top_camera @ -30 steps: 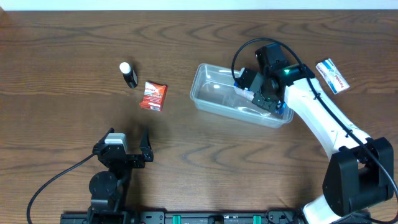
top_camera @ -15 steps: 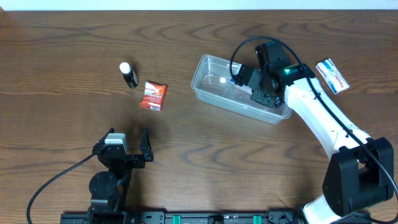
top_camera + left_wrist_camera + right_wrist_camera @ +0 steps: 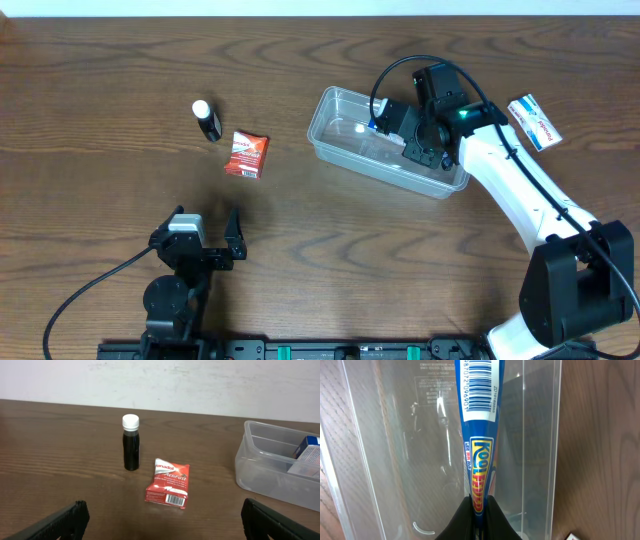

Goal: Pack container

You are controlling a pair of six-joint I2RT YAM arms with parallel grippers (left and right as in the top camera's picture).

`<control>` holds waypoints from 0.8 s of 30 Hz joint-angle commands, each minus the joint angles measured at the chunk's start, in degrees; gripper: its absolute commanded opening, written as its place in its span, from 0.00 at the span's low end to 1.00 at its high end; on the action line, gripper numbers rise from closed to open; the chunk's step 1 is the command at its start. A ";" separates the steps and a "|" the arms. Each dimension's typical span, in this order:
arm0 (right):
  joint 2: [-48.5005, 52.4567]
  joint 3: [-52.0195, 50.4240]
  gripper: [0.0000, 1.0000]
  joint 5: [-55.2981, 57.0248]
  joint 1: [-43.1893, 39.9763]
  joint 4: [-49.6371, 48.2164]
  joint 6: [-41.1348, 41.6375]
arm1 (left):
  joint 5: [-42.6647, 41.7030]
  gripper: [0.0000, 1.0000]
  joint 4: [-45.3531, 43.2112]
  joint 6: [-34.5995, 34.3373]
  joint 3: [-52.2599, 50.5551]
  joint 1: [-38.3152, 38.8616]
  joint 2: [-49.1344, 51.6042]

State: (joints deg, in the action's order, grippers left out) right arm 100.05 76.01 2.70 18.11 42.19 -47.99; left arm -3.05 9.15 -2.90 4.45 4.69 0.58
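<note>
Hanging between container (image 3: pixel 542 435) walls, right gripper (image 3: pixel 477 503) pinches blue packet (image 3: pixel 479 435).

Overhead camera: high, straight down on the brown wooden table (image 3: pixel 120 60). Left wrist: low, near level, facing the pale far wall (image 3: pixel 200 380), mid-distance. Right wrist: very close, looking into the clear rectangular plastic tub (image 3: pixel 395 460), which all three views share.

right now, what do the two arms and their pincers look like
The right arm has long white links with black joints, a small green light by the wrist and a black cable looping over it. The left arm is mostly black, with a second cable trailing off its gripper. The left pincer and right pincer have plain black fingers.
</note>
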 commanded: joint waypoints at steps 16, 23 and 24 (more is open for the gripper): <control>0.39 -7.58 0.14 -0.83 -2.03 -8.98 -0.50 | -0.39 0.98 0.59 0.74 -1.55 0.11 -0.35; 0.39 -7.61 0.51 -0.81 0.79 -5.88 -0.24 | -0.39 0.98 0.59 0.74 -1.55 0.11 -0.35; 0.37 -7.58 0.53 -0.81 1.29 -5.46 -0.13 | -0.39 0.98 0.59 0.74 -1.55 0.11 -0.35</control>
State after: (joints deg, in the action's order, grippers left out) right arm 100.05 68.79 2.20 17.50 36.12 -48.21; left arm -3.05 9.15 -2.90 4.45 4.69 0.58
